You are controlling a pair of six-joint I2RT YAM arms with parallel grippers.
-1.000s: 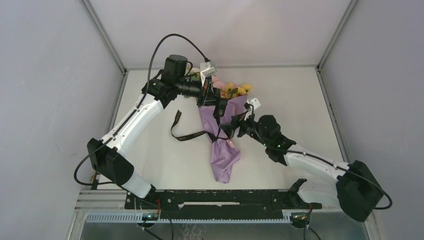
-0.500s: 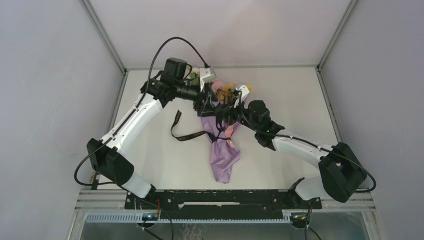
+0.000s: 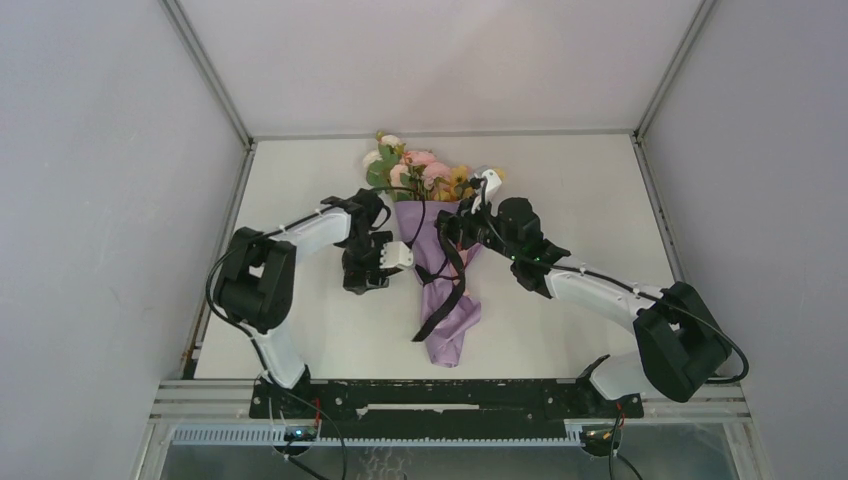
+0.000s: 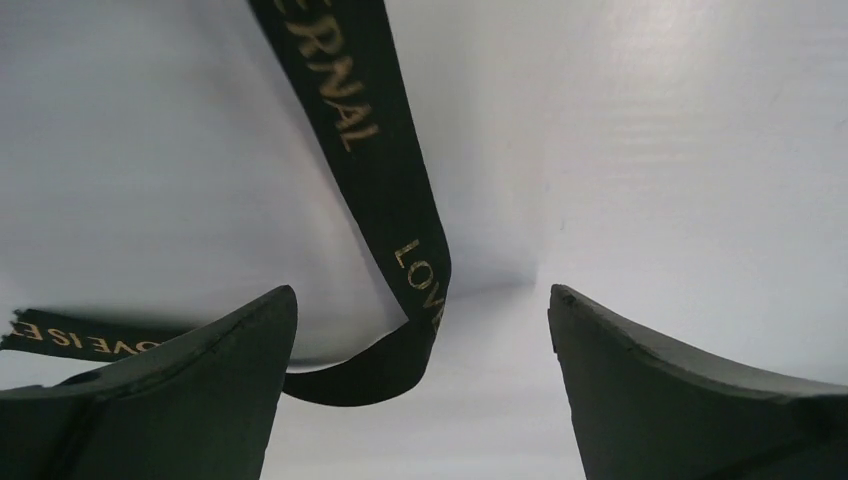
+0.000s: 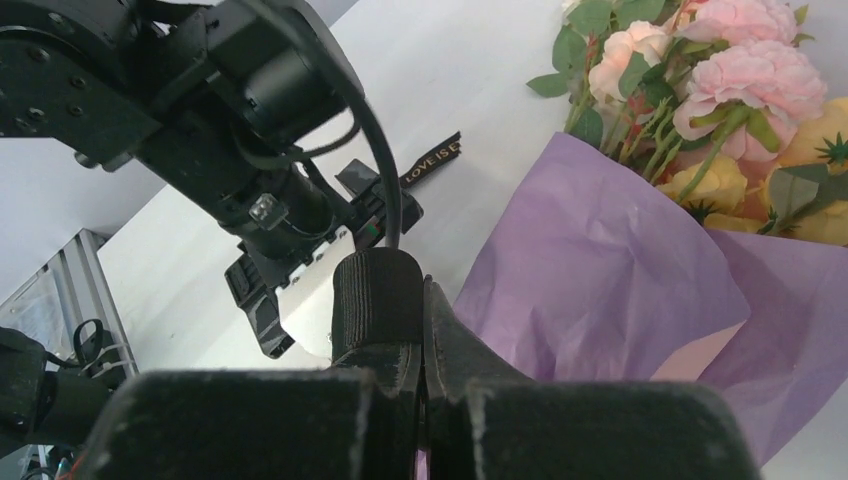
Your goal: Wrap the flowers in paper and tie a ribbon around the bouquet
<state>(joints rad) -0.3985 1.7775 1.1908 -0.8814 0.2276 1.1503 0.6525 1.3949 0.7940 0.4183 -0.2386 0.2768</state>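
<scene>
Currently: left gripper (image 4: 421, 292) is spread wide (nothing held); ribbon (image 4: 380, 170) is pinched by closed right gripper (image 5: 422, 285) at bouquet (image 5: 600, 260).

Left wrist view: ribbon (image 4: 385, 190) leaves the top edge, its gold lettering cut short. Right wrist view: paper (image 5: 610, 290) cone cut by the right edge, flowers (image 5: 740, 70) by the top.

Lilac paper (image 3: 449, 322), pink, yellow and cream flowers (image 3: 425, 170), black ribbon (image 4: 388, 190) with gold lettering, white table (image 3: 580, 190)
</scene>
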